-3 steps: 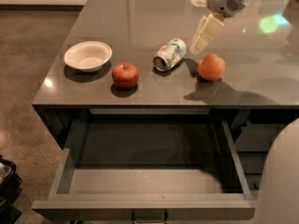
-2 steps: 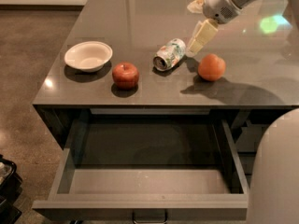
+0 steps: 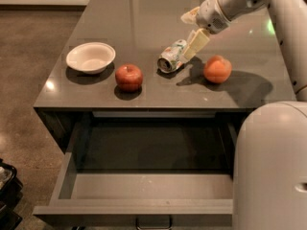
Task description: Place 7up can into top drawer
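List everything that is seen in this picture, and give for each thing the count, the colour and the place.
counter: one, dark grey, in the middle of the view
bowl: one, white, on the left part of the counter
apple: one, red, right of the bowl, near the front edge
can: one, white and green, lying on its side in the middle of the counter
orange: one, orange, right of the can
drawer: one, grey, pulled open under the counter
floor: brown, at the left
arm: one, white, reaching in from the upper right
body: one, white, lower right corner
tool: one, cream, open, just right of and above the can
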Robot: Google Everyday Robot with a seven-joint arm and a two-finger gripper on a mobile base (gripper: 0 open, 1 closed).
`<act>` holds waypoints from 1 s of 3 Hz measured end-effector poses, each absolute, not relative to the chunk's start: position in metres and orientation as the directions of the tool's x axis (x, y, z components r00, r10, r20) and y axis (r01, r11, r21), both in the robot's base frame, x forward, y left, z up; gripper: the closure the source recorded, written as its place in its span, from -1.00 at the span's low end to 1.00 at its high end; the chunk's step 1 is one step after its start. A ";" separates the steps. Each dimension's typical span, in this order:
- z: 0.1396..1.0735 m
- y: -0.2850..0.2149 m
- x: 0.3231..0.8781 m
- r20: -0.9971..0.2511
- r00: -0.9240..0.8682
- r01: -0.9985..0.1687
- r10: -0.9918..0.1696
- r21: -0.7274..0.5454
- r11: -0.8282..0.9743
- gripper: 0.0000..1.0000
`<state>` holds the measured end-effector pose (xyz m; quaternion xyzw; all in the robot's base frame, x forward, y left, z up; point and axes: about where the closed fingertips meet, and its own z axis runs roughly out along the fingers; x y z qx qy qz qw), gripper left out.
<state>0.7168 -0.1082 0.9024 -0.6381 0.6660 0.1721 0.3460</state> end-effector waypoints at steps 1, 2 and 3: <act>0.879 -0.101 0.721 -0.696 0.027 -0.981 -0.717 -0.155 0.113 -1.00; 0.859 -0.099 0.719 -0.709 -0.008 -0.989 -0.705 -0.097 0.108 -1.00; 0.854 -0.098 0.718 -0.712 -0.016 -0.991 -0.702 -0.082 0.106 -0.80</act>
